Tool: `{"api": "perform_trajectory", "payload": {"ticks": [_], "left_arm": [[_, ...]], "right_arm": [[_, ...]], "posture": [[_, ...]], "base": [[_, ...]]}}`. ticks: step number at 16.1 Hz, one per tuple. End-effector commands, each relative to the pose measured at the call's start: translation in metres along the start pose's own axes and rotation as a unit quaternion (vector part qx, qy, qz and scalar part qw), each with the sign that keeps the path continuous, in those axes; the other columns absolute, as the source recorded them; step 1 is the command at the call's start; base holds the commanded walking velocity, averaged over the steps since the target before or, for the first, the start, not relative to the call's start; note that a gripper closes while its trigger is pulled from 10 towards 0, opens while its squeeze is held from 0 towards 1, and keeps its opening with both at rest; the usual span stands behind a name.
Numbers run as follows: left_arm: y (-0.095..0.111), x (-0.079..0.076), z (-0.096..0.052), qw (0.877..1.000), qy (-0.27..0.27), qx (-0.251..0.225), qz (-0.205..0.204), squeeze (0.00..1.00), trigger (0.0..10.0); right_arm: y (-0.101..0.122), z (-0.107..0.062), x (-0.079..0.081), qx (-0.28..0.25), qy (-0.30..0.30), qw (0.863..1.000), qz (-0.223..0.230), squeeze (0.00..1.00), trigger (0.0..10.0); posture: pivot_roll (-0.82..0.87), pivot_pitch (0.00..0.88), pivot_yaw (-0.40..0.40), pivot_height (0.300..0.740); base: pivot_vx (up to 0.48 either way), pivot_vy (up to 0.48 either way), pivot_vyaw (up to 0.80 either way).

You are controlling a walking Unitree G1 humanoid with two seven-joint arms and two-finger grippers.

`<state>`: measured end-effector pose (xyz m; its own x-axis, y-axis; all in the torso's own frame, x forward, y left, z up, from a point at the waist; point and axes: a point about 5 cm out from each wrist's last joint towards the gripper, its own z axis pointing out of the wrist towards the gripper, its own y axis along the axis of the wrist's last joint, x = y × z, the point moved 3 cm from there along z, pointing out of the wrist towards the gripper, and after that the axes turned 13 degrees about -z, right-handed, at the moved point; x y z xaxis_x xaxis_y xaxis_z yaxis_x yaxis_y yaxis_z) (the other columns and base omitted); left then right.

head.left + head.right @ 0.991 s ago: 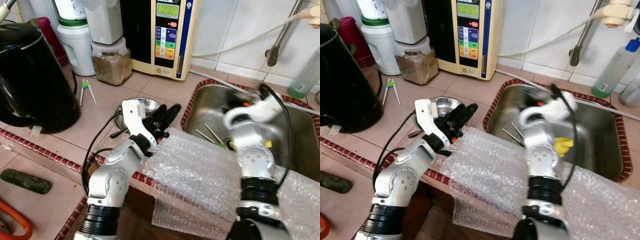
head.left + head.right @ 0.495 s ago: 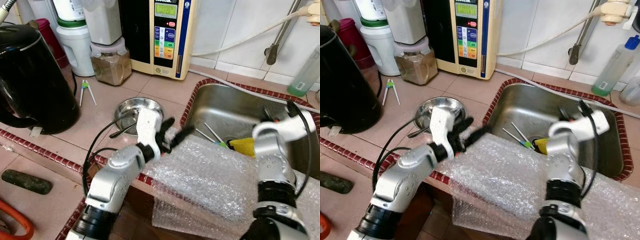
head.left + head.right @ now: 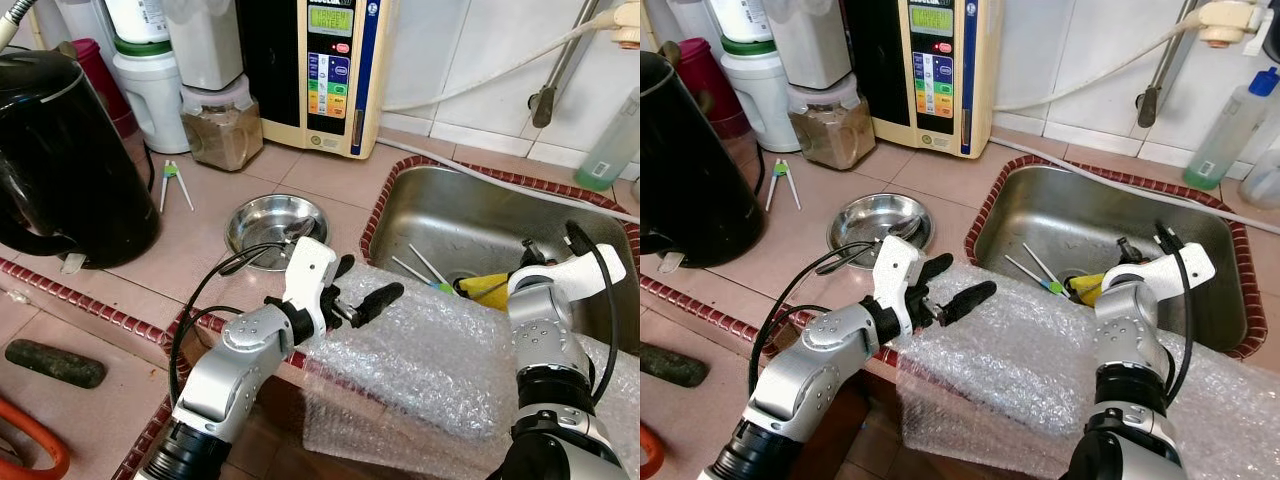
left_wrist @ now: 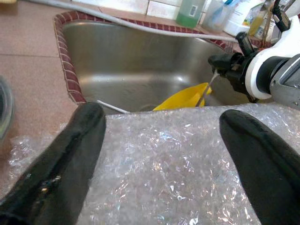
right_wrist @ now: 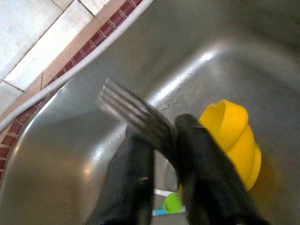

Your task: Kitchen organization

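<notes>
Mid-step: clearing cutlery from sink [image 3: 1200, 290]. Right hand [image 5: 159, 154] over the basin, clamped on fork [image 5: 133, 112], above yellow cup [image 5: 232, 136]. Left hand [image 3: 355, 290] spread wide over bubble wrap [image 3: 430, 350] at tabletop [image 3: 200, 225] edge. Next, probably: carry fork out to steel bowl [image 3: 270, 215].

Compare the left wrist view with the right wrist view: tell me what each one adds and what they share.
The left wrist view adds the bubble wrap lying between the left gripper's spread fingers, the sink's brick-red rim, bottles behind it, and the right arm from outside.

The right wrist view adds a close look at the right gripper closed on a fork, tines pointing away from the wrist, plus a small green-tipped item below it.

Both share the steel sink and the yellow object lying in it.
</notes>
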<state>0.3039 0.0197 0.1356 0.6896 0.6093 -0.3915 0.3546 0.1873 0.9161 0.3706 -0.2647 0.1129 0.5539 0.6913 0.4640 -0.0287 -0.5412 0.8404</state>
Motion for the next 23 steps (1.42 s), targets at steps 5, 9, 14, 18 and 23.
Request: {"api": "perform_trajectory", "payload": {"ticks": [5, 9, 14, 18, 23], "left_arm": [[-0.001, -0.008, 0.001, 1.000, -0.007, -0.004, 0.013, 1.00, 10.0], [-0.003, -0.008, 0.002, 1.000, -0.008, 0.000, 0.020, 1.00, 10.0], [0.007, -0.003, 0.001, 0.999, 0.007, -0.021, 0.045, 1.00, 10.0], [0.039, 0.009, -0.004, 0.989, 0.061, -0.108, 0.086, 1.00, 10.0], [0.052, 0.021, -0.042, 0.965, 0.096, -0.197, 0.141, 1.00, 10.0]], "right_arm": [[-0.009, 0.000, 0.005, 0.022, 0.001, 1.000, -0.011, 1.00, 10.0], [-0.027, -0.001, 0.007, 0.068, 0.017, 0.984, -0.163, 1.00, 10.0], [-0.011, -0.013, 0.046, -0.017, 0.127, 0.974, -0.188, 1.00, 10.0], [-0.002, -0.040, 0.084, -0.059, 0.243, 0.949, -0.191, 1.00, 10.0], [-0.002, -0.087, 0.112, -0.085, 0.381, 0.892, -0.229, 1.00, 10.0]], "posture": [[-0.01, 0.100, 0.005, 0.740], [-0.02, 0.083, 0.017, 0.740], [-0.02, 0.078, 0.030, 0.740], [-0.02, 0.078, 0.030, 0.740], [-0.01, 0.067, 0.003, 0.740]], "base": [[0.000, 0.000, 0.00], [0.000, 0.000, 0.00], [0.000, 0.000, 0.00], [0.000, 0.000, 0.00], [0.000, 0.000, 0.00]]}}
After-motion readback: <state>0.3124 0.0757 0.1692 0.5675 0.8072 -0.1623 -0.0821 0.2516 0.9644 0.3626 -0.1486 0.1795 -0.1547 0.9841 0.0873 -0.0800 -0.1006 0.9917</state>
